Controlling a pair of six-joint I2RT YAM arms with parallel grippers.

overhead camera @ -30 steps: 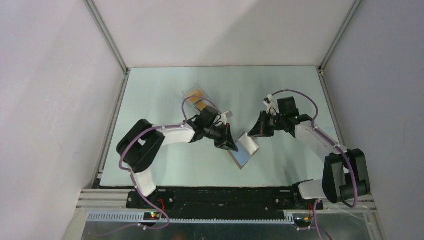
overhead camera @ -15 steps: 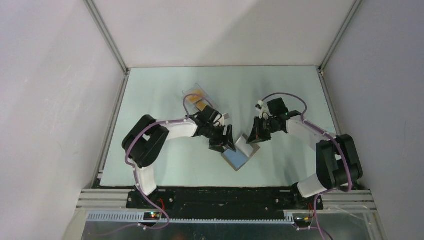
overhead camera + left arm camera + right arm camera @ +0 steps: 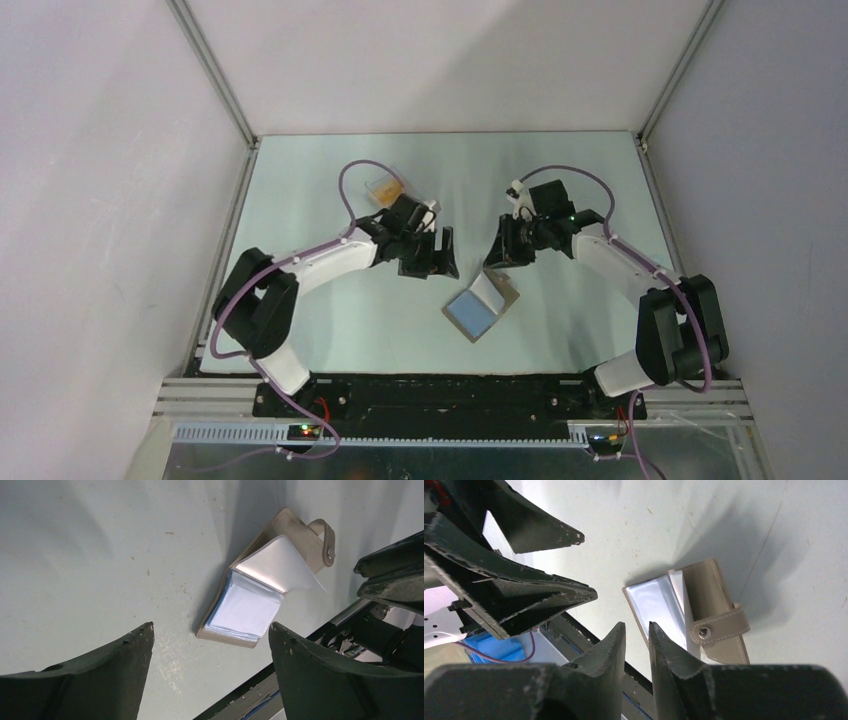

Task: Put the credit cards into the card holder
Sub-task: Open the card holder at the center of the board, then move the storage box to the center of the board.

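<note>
Card holder [image 3: 481, 305] open: probably light, floppy sleeves; grip stiff cover edge. Left pincer [image 3: 209, 628] wide, right pincer [image 3: 636, 626] narrow, both empty.

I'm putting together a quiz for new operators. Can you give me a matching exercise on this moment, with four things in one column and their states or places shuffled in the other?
1 card holder
2 left claw
3 right claw
4 clear box

A jaws wide apart, empty
B far back on the table, orange cards inside
C lying open between the two claws
D jaws a narrow gap apart, empty

Pairs: 1-C, 2-A, 3-D, 4-B
</note>
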